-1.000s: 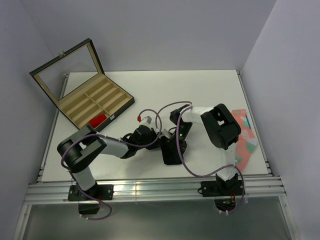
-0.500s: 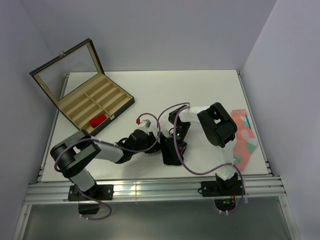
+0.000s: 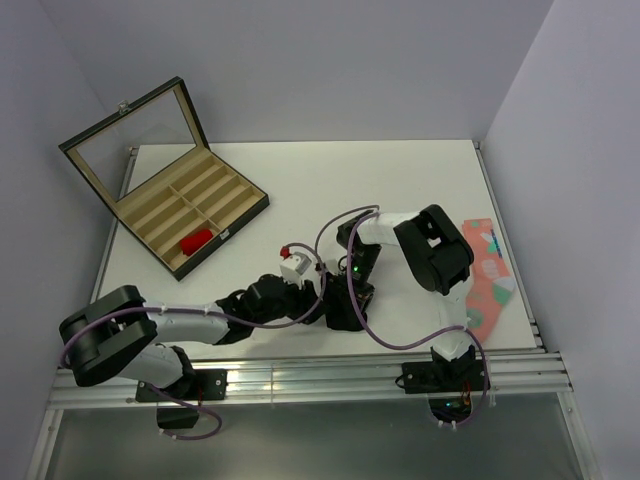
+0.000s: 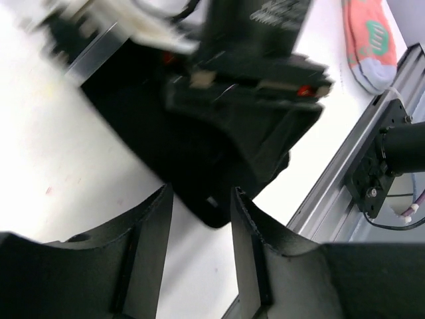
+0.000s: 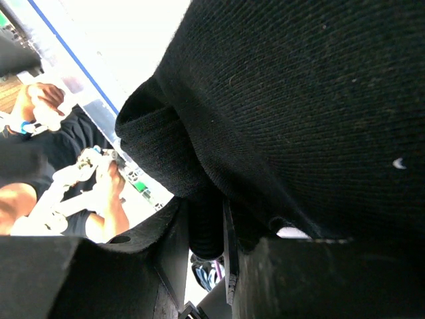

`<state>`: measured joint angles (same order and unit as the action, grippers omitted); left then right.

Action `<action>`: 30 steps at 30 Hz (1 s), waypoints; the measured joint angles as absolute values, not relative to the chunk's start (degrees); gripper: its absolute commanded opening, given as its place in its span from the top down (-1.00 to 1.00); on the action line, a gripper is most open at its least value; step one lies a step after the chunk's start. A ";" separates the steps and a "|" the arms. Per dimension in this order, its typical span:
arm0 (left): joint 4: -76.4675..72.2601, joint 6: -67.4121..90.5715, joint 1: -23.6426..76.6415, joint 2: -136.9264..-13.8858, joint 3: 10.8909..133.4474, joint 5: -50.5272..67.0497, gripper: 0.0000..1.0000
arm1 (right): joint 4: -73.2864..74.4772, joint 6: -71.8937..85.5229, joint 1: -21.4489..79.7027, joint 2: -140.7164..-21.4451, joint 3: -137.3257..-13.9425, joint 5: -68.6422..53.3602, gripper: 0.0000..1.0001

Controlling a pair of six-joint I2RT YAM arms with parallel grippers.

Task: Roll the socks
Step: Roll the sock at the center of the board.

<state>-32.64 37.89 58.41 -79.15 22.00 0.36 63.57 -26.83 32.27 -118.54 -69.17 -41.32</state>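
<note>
A white table [image 3: 420, 180] stands inside plain pale walls, seen from above. At its far left sits a dark wooden box [image 3: 215, 185] with its glass lid propped open. The red sock [image 3: 197, 241] lies as a small bundle in one of the box's compartments, toward the near end. A salmon-pink sock [image 3: 487, 270] with green and white patches lies flat along the table's right edge, well apart from the arms.

The black sock [image 3: 342, 310] lies bunched near the front middle of the table, and both arms reach in to meet over it.

The left gripper [image 4: 200, 194] comes in low from the left. Its two fingers [image 4: 149, 246] stand apart with nothing clamped between them, and the black sock is just ahead of their tips.

The right gripper [image 5: 207, 226] comes down from the far side. Dark knit fills its wrist view, and a thick fold of the black sock is pinched tight in the narrow slot between its jaws.
</note>
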 measured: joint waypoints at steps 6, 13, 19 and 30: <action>-32.32 33.06 59.51 -82.46 26.13 0.84 0.04 | 63.72 -26.83 32.27 -118.69 -69.32 -41.30 0.70; -33.69 31.11 59.83 -88.29 27.35 3.49 0.05 | 63.77 -26.83 32.27 -118.74 -69.36 -41.30 0.70; -37.34 31.16 60.47 -90.48 27.33 5.23 0.04 | 63.77 -26.83 32.27 -118.74 -69.36 -41.30 0.70; -40.36 31.24 60.93 -91.74 27.33 7.20 0.03 | 63.79 -26.83 32.27 -118.74 -69.36 -41.30 0.70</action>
<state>-40.36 31.24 60.93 -91.74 27.33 7.20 63.79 -26.83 32.27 -118.74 -69.36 -41.30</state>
